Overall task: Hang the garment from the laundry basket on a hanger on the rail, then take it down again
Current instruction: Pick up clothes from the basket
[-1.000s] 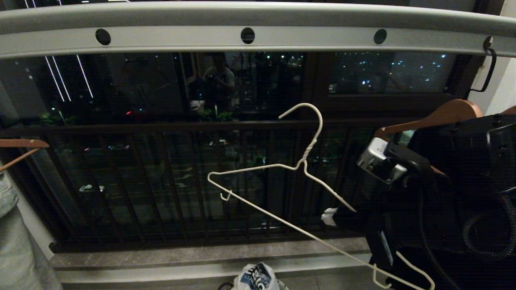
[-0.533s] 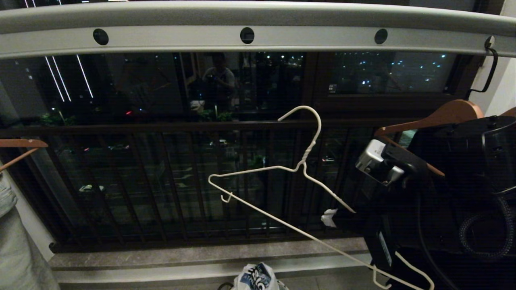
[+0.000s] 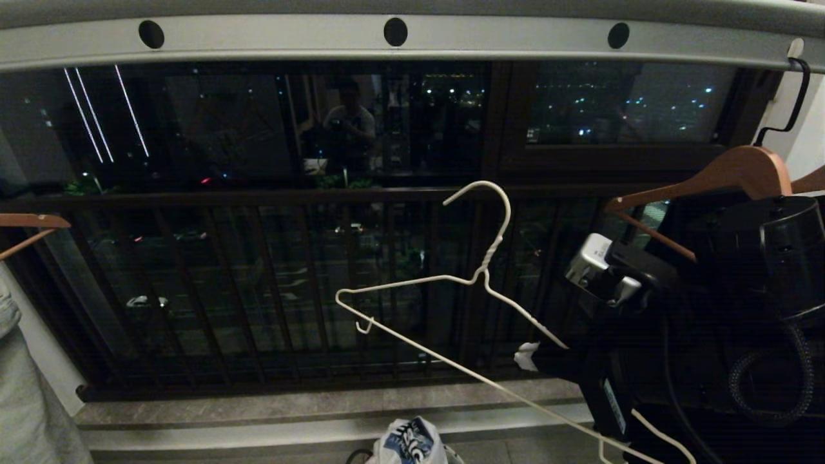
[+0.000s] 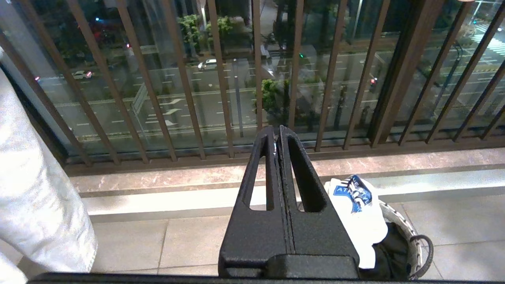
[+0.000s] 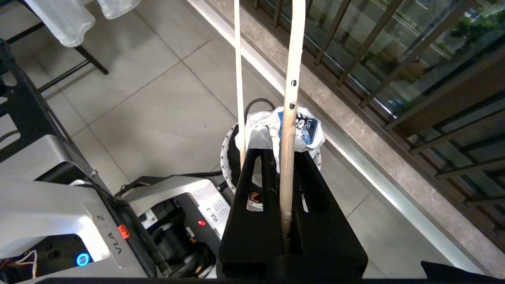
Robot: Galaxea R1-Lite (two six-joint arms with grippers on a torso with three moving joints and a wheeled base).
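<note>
Basket [image 4: 406, 232], round and woven-looking, sits on the floor tiles nearest us with the crumpled white T-shirt [image 4: 355, 205] heaped in it. The left gripper [image 4: 278, 136] hangs above, its matte black jaws pressed together on nothing. The right gripper [image 5: 282, 152] pinches one arm of the thin white wire hanger [image 3: 451, 303], held tilted below the holed grey metal rail [image 3: 387, 42]
</note>
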